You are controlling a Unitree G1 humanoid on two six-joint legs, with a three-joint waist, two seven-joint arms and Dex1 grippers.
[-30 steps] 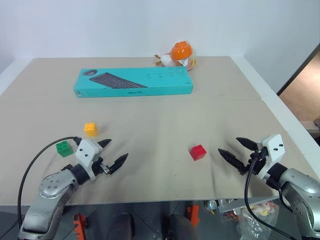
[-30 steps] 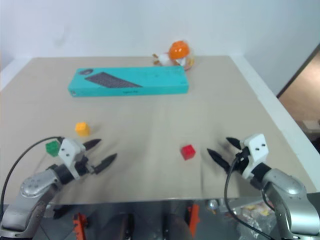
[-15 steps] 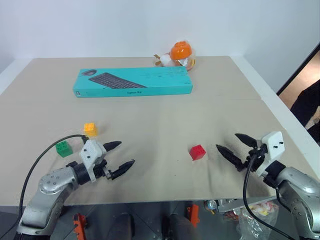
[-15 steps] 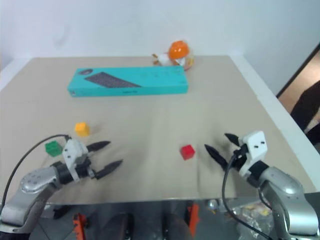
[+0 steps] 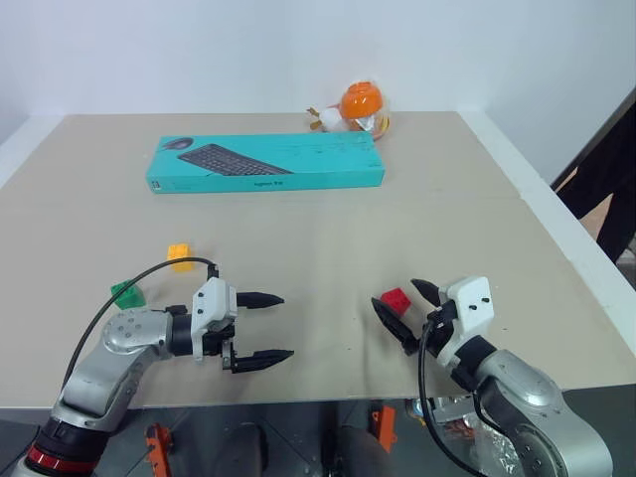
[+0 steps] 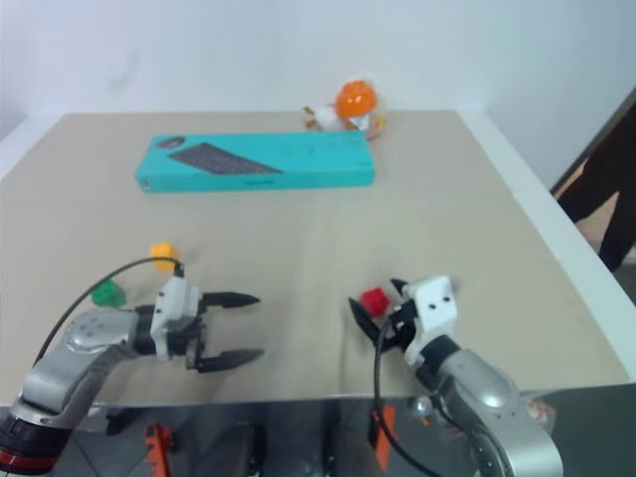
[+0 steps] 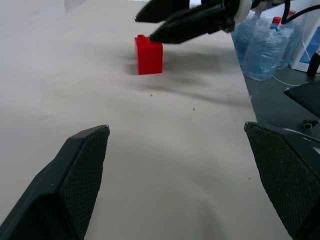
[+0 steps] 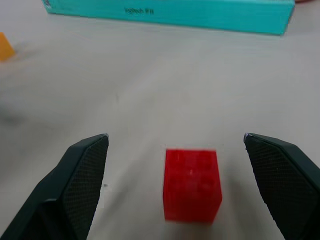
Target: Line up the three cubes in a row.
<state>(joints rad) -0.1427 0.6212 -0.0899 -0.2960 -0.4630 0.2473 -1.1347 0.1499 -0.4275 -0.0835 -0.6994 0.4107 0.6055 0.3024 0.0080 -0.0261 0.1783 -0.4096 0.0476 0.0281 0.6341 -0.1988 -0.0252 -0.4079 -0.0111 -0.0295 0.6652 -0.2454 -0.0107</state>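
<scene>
Over on the left, the green cube and the yellow cube sit near each other on the table, with the left gripper just right of them, fingers spread and empty. Further right, the red cube stands between the open fingers of the right gripper, not yet pinched. If one finger lands first, I'd expect the cube to skid or twist away.

Teal keyboard box, far side of table: small dark brand word on its side, not legible.
</scene>
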